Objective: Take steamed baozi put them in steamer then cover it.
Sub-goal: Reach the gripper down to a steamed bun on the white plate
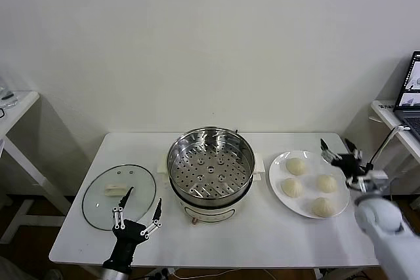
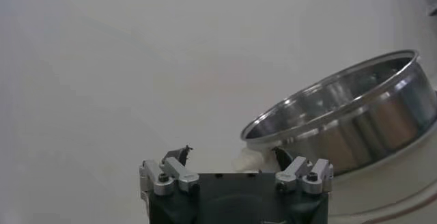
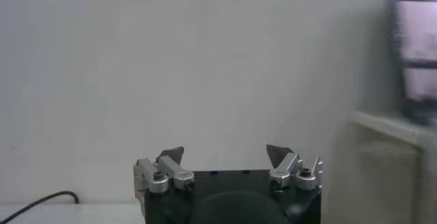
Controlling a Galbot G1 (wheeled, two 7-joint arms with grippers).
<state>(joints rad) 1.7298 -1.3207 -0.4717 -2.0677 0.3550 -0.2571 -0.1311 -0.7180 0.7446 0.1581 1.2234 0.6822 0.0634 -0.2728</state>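
Observation:
The steamer, a shiny steel pot with a perforated tray on a white base, stands empty at the table's middle; it also shows in the left wrist view. Four cream-white baozi lie on a white plate to its right. The glass cover with its cream handle lies flat at the left. My left gripper is open and empty near the front edge, between the cover and the steamer. My right gripper is open and empty, raised by the plate's far right edge; in its own wrist view it faces the wall.
The white table has its front edge near my left arm. A second table with a laptop stands at the far right. Another white table stands at the far left.

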